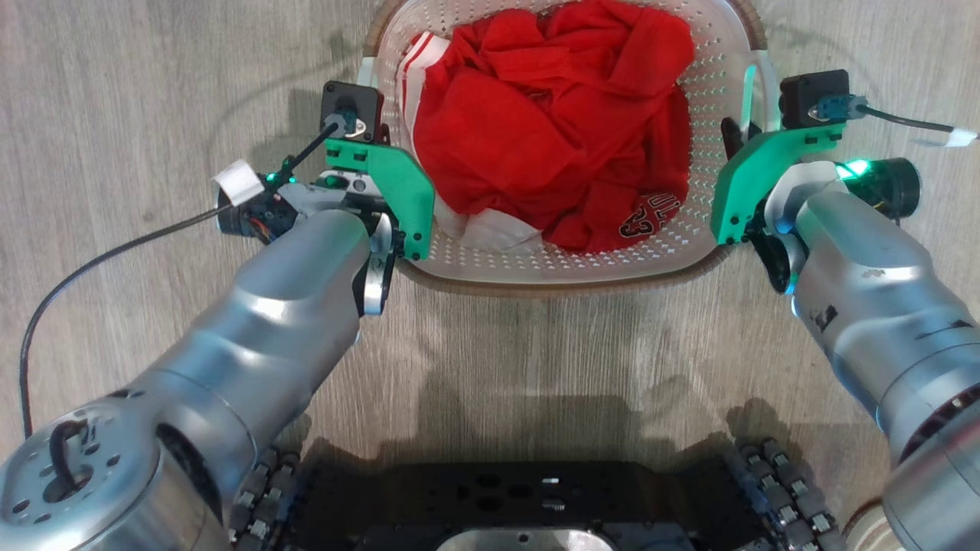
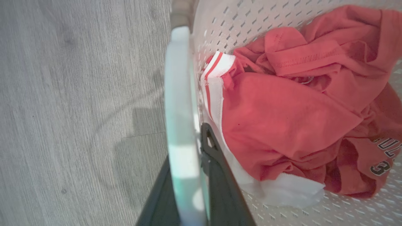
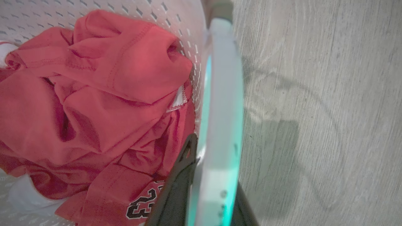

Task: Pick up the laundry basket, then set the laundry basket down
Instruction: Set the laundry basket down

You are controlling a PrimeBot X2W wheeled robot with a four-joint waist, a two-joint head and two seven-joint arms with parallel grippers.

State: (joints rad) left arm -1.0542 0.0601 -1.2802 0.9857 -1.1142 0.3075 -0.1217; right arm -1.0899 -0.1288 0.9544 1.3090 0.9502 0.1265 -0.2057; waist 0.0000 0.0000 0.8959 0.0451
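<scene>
**Both end effectors clamped on the laundry basket's handles**

The laundry basket [image 1: 708,84] lies straight ahead of the robot's black base [image 1: 505,497], over the grey wood floor [image 1: 115,76]; whether it touches the floor I cannot tell. It is heaped with red clothes [image 1: 551,130], with a white-striped trim toward its left wall. At the basket's left side, the left end effector [image 2: 188,147] has its dark fingers [image 2: 216,175] closed on either side of the white handle [image 2: 179,94]. At the basket's right side, the right end effector [image 3: 216,163] pinches the other handle [image 3: 224,94] the same way, with a green glow on the plastic
</scene>
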